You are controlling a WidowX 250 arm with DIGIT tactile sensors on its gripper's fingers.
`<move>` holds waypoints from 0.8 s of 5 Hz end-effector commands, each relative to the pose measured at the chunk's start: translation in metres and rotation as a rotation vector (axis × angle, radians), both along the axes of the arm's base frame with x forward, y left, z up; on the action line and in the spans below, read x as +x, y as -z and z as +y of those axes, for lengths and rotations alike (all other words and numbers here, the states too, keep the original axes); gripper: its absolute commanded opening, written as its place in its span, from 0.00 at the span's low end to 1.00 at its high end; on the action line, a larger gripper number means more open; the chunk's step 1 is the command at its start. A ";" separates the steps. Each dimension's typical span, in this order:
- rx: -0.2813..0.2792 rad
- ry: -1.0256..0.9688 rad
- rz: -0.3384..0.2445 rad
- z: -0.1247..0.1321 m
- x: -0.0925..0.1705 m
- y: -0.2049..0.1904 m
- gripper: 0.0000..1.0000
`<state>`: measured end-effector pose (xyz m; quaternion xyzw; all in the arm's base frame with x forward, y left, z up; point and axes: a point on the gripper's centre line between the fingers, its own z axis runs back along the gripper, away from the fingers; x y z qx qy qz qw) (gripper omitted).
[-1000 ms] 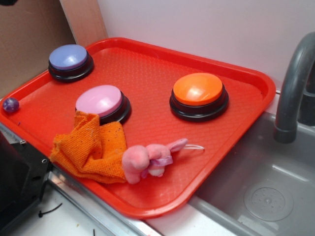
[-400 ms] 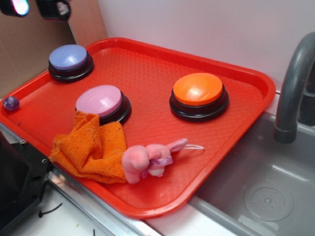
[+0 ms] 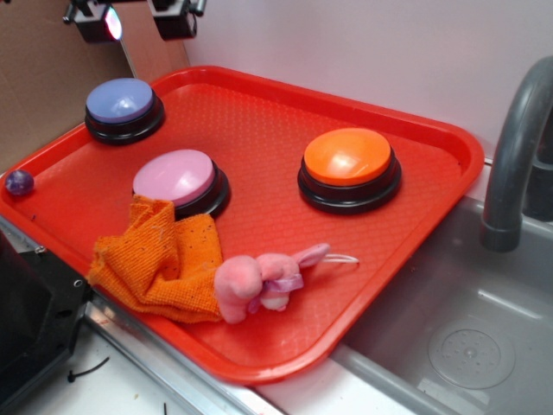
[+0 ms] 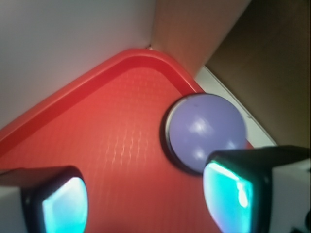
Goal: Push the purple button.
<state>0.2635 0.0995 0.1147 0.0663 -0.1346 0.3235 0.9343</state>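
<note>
Overhead, the hand (image 3: 138,19) hovers with fingers spread apart above the periwinkle domed purple button (image 3: 121,100) in the red plastic tray's (image 3: 259,130) far left corner; best centre one fingertip over the cap, then descend straight.

High exterior; close wrist; shared tray (image 3: 259,121) corner.

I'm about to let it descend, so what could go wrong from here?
1. In the wrist view the purple button sits off to one side of the open gripper, so a straight drop could hit the tray.
2. The pink button is close by and similar in hue.
</note>
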 end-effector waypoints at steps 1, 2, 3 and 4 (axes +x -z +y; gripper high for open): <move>0.022 -0.110 0.002 0.057 -0.008 0.015 1.00; -0.004 -0.125 0.025 0.067 -0.017 0.020 1.00; -0.016 -0.128 0.049 0.077 -0.027 0.032 1.00; -0.024 -0.108 0.073 0.074 -0.025 0.038 1.00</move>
